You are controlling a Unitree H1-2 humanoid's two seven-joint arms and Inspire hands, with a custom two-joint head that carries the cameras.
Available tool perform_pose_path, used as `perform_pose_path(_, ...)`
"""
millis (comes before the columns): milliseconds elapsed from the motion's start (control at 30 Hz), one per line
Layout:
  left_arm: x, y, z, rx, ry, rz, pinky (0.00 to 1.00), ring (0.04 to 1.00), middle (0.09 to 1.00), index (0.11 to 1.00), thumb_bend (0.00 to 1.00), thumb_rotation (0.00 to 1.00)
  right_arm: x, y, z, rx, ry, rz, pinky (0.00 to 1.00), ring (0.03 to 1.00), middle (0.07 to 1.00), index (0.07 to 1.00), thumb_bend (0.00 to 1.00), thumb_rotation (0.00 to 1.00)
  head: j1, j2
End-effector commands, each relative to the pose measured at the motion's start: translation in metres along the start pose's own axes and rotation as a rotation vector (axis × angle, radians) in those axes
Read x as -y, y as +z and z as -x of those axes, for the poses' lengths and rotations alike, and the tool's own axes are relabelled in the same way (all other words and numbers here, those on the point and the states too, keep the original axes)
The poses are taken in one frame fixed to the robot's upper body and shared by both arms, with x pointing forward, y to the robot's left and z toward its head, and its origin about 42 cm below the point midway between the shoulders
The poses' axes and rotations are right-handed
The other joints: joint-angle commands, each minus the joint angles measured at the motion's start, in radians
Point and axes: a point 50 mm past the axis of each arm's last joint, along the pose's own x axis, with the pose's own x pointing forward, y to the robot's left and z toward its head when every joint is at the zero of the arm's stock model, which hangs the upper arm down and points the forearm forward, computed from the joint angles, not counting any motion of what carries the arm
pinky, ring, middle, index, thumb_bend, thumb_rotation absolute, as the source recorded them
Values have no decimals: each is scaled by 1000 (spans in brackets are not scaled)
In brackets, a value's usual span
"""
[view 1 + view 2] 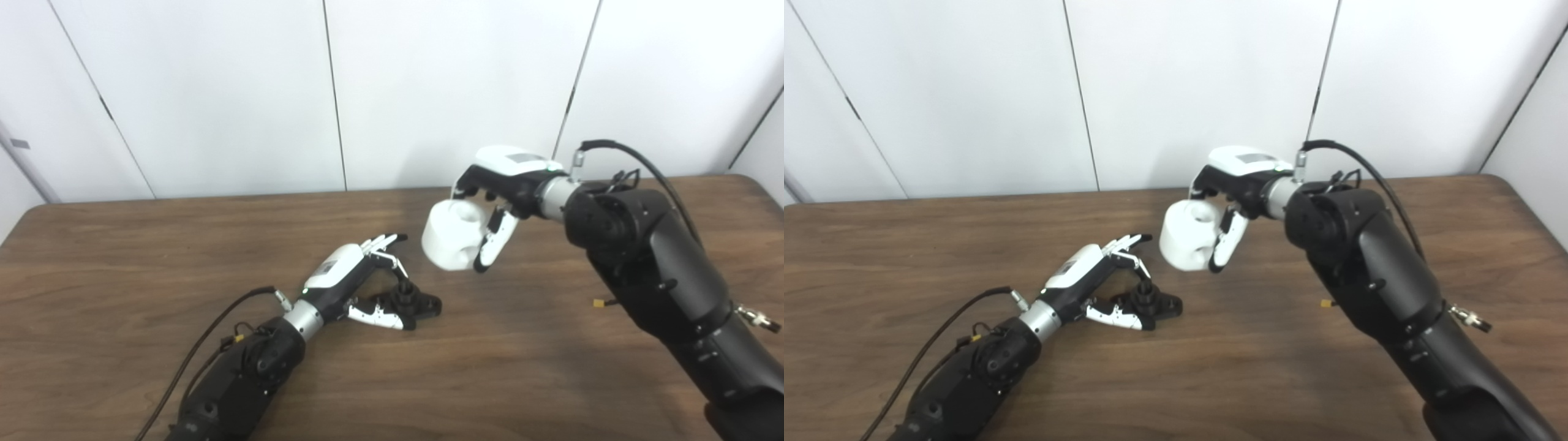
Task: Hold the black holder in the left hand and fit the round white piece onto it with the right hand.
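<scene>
My right hand (499, 202) gripped the round white piece (452, 236) aloft; my left hand (361, 282), fingers apart, only cupped the black holder (413, 301) on the table (122, 257). Fitting remained.

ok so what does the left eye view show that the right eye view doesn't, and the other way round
Only the left eye view shows a small grey tag on the wall at the far left edge.

Only the right eye view shows more of the table's right edge, with the white wall panel beside it.

Both show the left hand at the black holder, which sits on the table, and the right hand shut on the round white piece, held in the air up and to the right of the holder, not yet fitted.
</scene>
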Motion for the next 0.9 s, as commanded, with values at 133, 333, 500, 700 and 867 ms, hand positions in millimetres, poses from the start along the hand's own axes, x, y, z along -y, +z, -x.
perform_pose_path(133,74,5,9,-73,-170,63,1000,1000,972,482,524,58,9,23,1,79,-59,38,800,823,759,485,522,139,7,5)
perform_pose_path(333,75,10,6,-69,-169,61,1000,1000,963,482,524,58,1,33,-5,90,-32,42,688,797,771,487,522,140,16,10)
perform_pose_path(500,76,14,4,-65,-167,61,1000,1000,967,482,524,57,-3,39,-9,103,-22,25,689,794,763,484,523,140,23,13)
perform_pose_path(700,78,17,3,-63,-167,68,1000,1000,970,482,524,58,-7,41,-12,103,-12,14,687,778,769,484,522,138,28,17)
perform_pose_path(867,78,18,4,-63,-168,68,1000,1000,967,482,524,58,-10,39,-15,96,-11,15,674,778,767,484,523,140,32,19)
